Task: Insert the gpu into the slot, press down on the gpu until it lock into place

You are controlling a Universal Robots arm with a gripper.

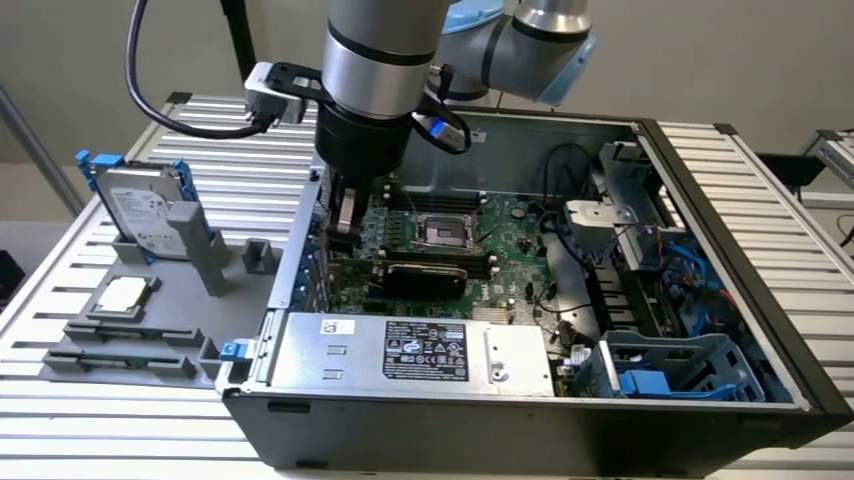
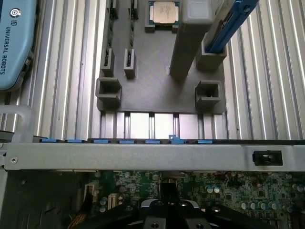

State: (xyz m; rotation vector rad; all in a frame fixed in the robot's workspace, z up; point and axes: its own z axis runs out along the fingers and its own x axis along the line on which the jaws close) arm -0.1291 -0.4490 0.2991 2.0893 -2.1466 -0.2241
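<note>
Slatted aluminium bench (image 1: 80,290), grey fixture tray (image 1: 134,345) at left with hard drive (image 1: 134,215). Centre: gripper (image 1: 350,215) down inside open PC case (image 1: 747,330); jaws' state — shut, empty. The gpu (image 1: 420,272) lies on the motherboard (image 1: 514,250), beside them. Plain beige wall (image 1: 747,60) behind.

gpu (image 1: 420,272) inside computer case (image 1: 694,400), behind power supply (image 1: 414,352)

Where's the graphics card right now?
In the exterior view, the graphics card lies inside the open computer case, on the green board just behind the silver power supply, to the right of the claw.
</note>
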